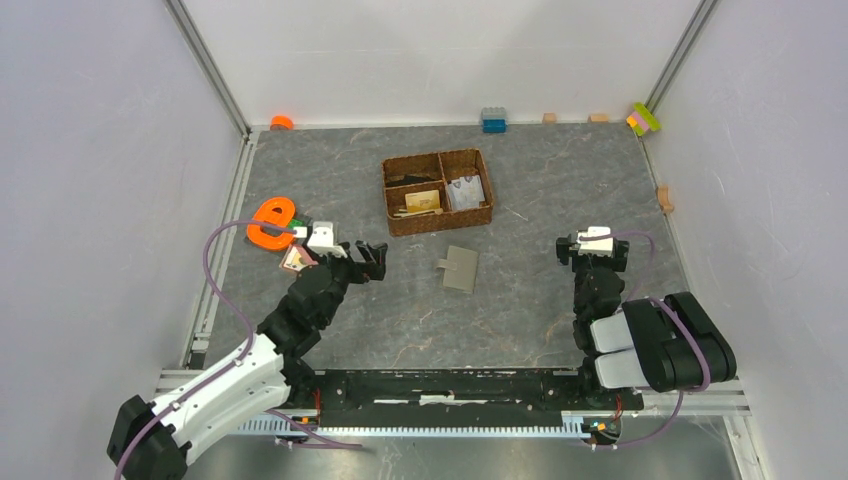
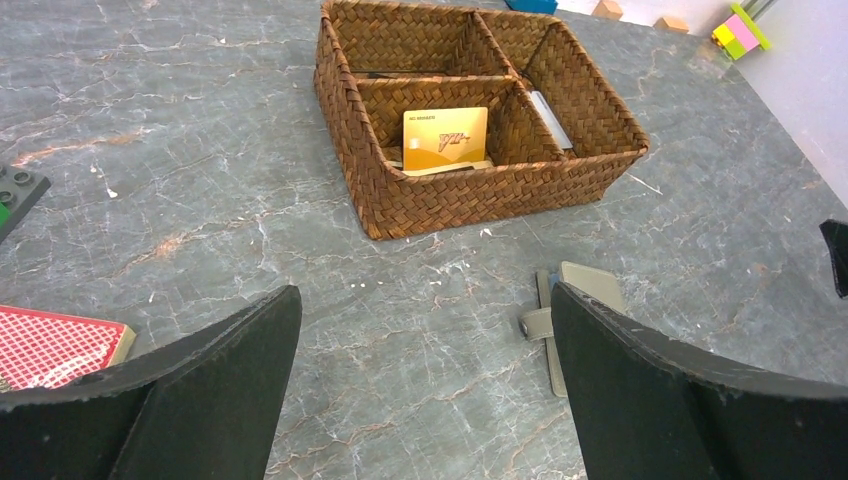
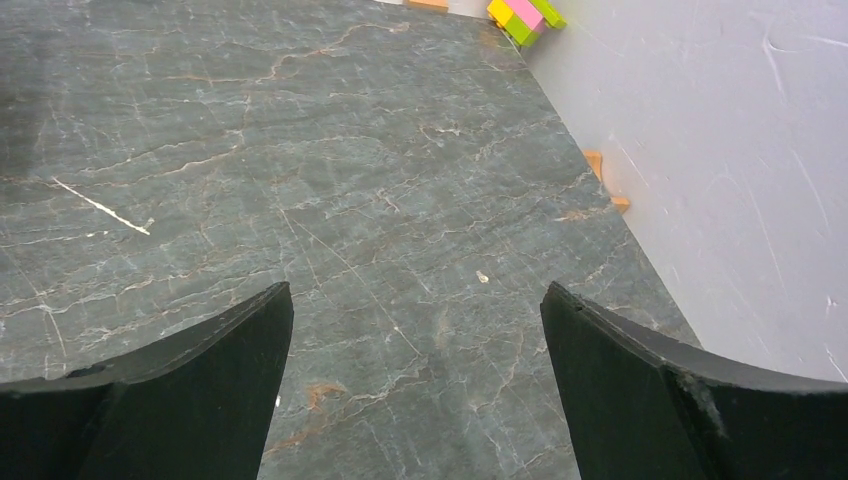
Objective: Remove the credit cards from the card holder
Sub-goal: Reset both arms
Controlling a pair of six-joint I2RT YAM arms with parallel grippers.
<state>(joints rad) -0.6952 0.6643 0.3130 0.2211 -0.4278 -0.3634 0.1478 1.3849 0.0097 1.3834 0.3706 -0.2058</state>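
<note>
- Found the card holder lying flat and folded on the table, just on the arm side of the basket and apart from its front wall, with the tab turned toward the left arm.
- Noted one orange-tan credit card propped on edge in the basket's near-left compartment, judged already out of the holder. Also a pale flat item in the right compartment, kind uncertain.
- Cannot tell whether cards remain inside the holder.
- Recorded the left gripper spread wide and empty, left of the basket and nearer the arms, aimed away from them. Judged staged for an approach.
- Recorded the right gripper likewise spread and empty, right of the basket, well apart from the holder.
- Judged bare table on every side of the holder. Only the basket wall limits a push away from the arms.
- Noted an orange ring and a red-patterned card far left of the basket, outside the likely path.
</note>
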